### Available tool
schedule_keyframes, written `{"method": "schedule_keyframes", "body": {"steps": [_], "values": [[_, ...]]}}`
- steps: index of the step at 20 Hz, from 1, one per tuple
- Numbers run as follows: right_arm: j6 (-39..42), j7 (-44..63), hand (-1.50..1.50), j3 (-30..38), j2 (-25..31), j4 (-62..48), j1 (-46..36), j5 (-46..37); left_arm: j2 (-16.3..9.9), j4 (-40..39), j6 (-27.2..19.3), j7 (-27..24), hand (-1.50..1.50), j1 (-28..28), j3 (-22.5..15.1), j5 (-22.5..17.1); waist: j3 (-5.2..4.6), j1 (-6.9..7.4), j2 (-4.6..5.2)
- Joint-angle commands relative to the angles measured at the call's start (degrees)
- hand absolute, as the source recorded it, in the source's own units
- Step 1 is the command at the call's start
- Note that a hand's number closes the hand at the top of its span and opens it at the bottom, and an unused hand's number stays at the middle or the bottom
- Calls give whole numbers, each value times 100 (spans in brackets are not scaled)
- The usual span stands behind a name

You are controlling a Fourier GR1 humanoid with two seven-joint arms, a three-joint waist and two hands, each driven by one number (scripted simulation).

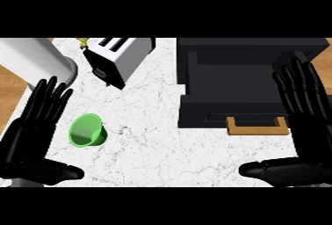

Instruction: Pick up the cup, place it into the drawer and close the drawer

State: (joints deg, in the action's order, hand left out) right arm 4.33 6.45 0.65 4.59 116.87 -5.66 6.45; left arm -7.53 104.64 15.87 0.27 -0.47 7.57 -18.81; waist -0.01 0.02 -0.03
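Observation:
A green cup (87, 130) stands on the white marble counter, upright with its mouth facing up. Just left of it my left hand (35, 127) is open, fingers straight and pointing away, thumb out low; it does not touch the cup. A dark drawer unit (246, 57) stands at the right with its drawer pulled open, and the drawer's wooden handle (257, 127) faces me. My right hand (304, 118) is open at the right edge, fingers straight over the drawer's right side, thumb pointing left below the handle.
A white toaster (117, 57) sits at an angle at the back centre. A large white cylinder (35, 61) stands at the back left. Wooden floor shows beyond the counter's left edge (8, 83). Bare marble (156, 149) lies between the cup and the drawer.

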Motion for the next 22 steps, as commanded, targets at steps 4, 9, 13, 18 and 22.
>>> {"method": "schedule_keyframes", "body": {"steps": [4, 9, 13, 18, 22], "values": [[-8, 242, -150, -4, 12, 257, 92, -1, 76, -1008, -5, -473, -150, -138, 84, 415, 0, -16, 2], [227, -350, -150, 158, 22, -94, 213, 66, 116, -1607, 5, -1230, -150, 48, 189, 856, 1, -10, 6], [17, 167, -150, -29, -22, -7, -121, -94, -383, -2141, 534, -1492, -150, -89, 661, 511, -1, 1, 4], [96, 101, -150, -78, -82, 128, 121, -56, -478, -2874, 636, -1686, -150, -371, 633, 698, 0, -9, 2], [219, 331, -150, 531, 207, 77, -189, 455, -325, -3513, 341, -2037, -150, -694, 547, 1024, 0, -14, 4]]}}
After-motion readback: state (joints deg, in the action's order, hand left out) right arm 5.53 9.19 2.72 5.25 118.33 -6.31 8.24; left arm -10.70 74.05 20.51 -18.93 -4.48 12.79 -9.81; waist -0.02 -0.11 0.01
